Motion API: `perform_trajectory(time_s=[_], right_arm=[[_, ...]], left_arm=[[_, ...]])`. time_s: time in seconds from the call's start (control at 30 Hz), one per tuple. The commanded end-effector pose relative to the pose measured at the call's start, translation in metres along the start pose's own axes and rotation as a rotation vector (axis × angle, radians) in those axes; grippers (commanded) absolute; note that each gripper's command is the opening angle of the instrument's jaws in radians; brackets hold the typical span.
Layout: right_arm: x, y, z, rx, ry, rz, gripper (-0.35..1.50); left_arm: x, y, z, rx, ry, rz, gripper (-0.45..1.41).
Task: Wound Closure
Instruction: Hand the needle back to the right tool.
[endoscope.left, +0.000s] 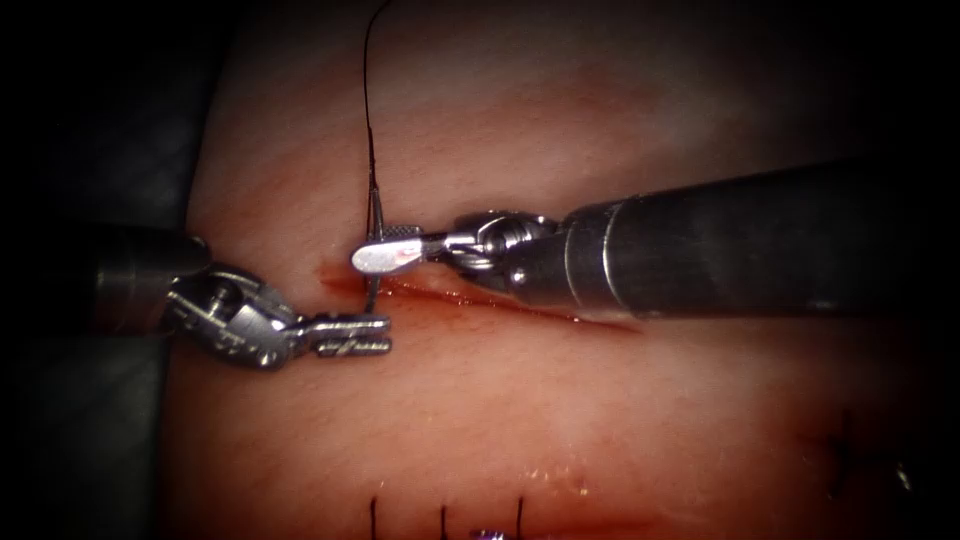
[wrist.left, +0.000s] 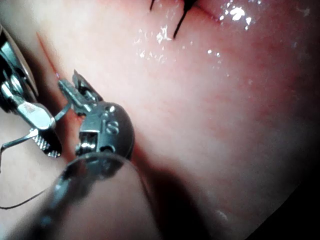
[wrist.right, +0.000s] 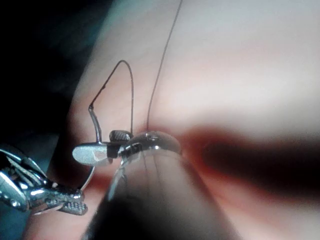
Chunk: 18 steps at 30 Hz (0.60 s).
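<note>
Nearest the endoscope, along the lower edge of the pale pink slab of tissue (endoscope.left: 600, 400), three short dark stitches (endoscope.left: 443, 518) are seen standing upright beside a glistening patch. Above them, the narrow red-edged cut (endoscope.left: 520, 305) is seen running across the middle, wet with red fluid (endoscope.left: 345, 282) at its left end.

The silver wristed right tool (endoscope.left: 385, 252) is brought in on a dark grey shaft from the right, and its jaws are clamped on the thin curved steel needle (endoscope.left: 373, 225) near the needle's tail end, just above the left end of the cut. In the right wrist view the needle (wrist.right: 95, 125) is shown crossing the jaws, with its curve passing below them toward the tissue. Whether its tip is in the tissue cannot be told. The fine dark thread (endoscope.left: 367, 100) is seen rising from the needle's tail to the upper edge of the endoscope view.

The silver wristed left tool (endoscope.left: 350, 335) is held just below the left end of the cut, close under the needle. Its jaws are slightly parted and nothing is gripped between them.
</note>
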Motion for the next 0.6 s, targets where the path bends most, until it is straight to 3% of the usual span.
perform_trajectory(time_s=[0.03, 0.2, 0.43, 0.53, 0.6], right_arm=[[-0.0002, 0.0003, 0.0008, 0.003, -0.002, 0.001, 1.06], [-0.0003, 0.0002, 0.001, 0.004, -0.002, 0.007, 1.01], [-0.0002, 0.0002, 0.0012, 0.003, 0.0, 0.007, 0.76], [-0.0002, 0.0002, 0.0013, 0.002, -0.003, 0.007, 0.47], [-0.0002, 0.0002, 0.0013, -0.008, 0.0, 0.009, 0.07]], left_arm=[[-0.0005, 0.0004, 0.0007, -0.007, 0.0, 0.005, -0.45], [-0.0005, 0.0005, 0.001, -0.012, 0.0, 0.012, -0.45], [-0.0005, 0.0006, 0.0011, -0.011, -0.004, 0.018, -0.45], [-0.0005, 0.0007, 0.0011, -0.011, -0.005, 0.019, -0.45], [-0.0004, 0.0007, 0.0011, -0.011, -0.005, 0.019, -0.45]])
